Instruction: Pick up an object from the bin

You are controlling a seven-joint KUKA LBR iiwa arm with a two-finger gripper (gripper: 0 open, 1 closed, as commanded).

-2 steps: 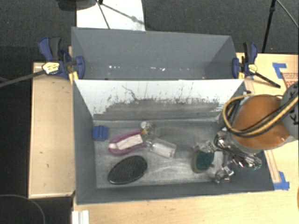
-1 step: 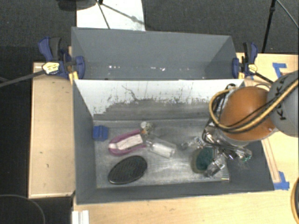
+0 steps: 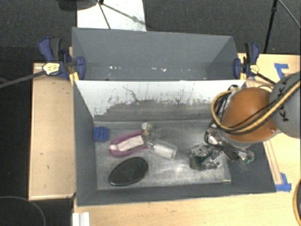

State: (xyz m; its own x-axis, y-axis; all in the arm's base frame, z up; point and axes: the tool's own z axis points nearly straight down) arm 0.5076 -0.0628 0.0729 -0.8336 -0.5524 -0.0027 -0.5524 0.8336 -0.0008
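1. The two-finger metal gripper point(image 3: 206, 158) hangs low over the floor at the near right of the grey metal bin point(image 3: 155, 102). Whether it is open, closed or grasping anything cannot be told, as its tip is a dark tangle of metal parts.
2. No loose thing is clearly seen beneath it. The nearest candidate is a clear, glossy plastic bottle-like piece point(image 3: 161, 148), lying on its side to the gripper's left and apart from it.
3. Its smooth, rounded body would probably slip unless it is grasped across its narrow width.
4. Touching its left end lies a pink and purple soft-looking curved object point(image 3: 126, 143), flat on the floor.
5. Nearer, a black oval brush-like pad with a dotted texture point(image 3: 128, 170) lies flat, offering little height to grip.
6. A small blue block point(image 3: 100, 134) sits against the left wall, awkward to reach there.
7. The arm's round orange wrist cover point(image 3: 247, 114), looped with cables, leans in from the right.
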